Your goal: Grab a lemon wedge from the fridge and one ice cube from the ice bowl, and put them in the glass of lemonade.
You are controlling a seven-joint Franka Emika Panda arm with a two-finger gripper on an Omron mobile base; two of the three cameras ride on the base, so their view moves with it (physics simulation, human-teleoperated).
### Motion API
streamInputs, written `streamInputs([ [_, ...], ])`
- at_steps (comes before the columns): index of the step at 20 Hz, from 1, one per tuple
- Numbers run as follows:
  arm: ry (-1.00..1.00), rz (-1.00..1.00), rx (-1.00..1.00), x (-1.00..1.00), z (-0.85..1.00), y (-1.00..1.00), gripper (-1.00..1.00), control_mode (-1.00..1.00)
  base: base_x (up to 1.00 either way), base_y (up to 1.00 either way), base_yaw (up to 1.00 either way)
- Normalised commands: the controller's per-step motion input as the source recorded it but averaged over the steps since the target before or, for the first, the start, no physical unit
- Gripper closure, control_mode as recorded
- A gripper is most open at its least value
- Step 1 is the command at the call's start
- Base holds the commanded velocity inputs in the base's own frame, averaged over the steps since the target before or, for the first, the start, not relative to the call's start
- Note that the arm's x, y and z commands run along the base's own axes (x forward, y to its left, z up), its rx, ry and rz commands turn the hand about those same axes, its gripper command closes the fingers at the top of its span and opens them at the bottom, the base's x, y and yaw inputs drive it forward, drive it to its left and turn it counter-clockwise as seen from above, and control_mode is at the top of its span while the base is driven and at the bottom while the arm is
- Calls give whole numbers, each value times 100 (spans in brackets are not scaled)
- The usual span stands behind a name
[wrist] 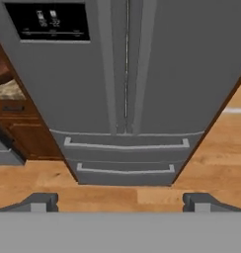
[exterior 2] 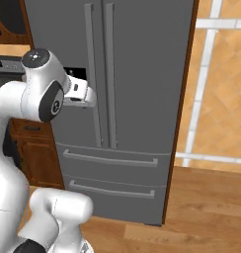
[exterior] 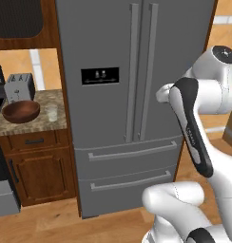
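The fridge [exterior: 103, 47] stands straight ahead with both doors and both drawers shut; its long handles [wrist: 120, 64] run down the middle of the hand view. The lemon wedge is hidden behind the shut doors. On the stone counter [exterior: 42, 122] to the fridge's left sits the ice bowl [exterior: 20, 111], and the glass of lemonade [exterior: 52, 113] stands just to its right. I cannot make out the ice cube in the bowl. My gripper [wrist: 121, 202] is open with nothing between its fingers. It is held in front of the fridge doors, apart from them.
A toaster [exterior: 19, 86] stands behind the bowl. Wooden cabinets [exterior: 39, 171] sit under the counter, and a stove edge [exterior: 1, 190] shows at far left. Open wooden floor [exterior 2: 211, 207] lies to the fridge's right. My arm's forearm [exterior: 194, 128] crosses the right side.
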Motion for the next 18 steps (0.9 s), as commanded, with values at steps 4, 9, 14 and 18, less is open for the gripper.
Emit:
streamInputs([
  [4, 1, -3, -2, 100, -34, -18, -100, -100, 0, 0, 0],
  [9, 1, -1, -1, 100, -75, -20, -100, -100, 0, 0, 0],
  [14, -5, -1, 0, 100, -26, -2, -100, -100, 0, 0, 0],
  [18, -6, -6, 1, 100, 5, 0, -100, -100, 0, 0, 0],
])
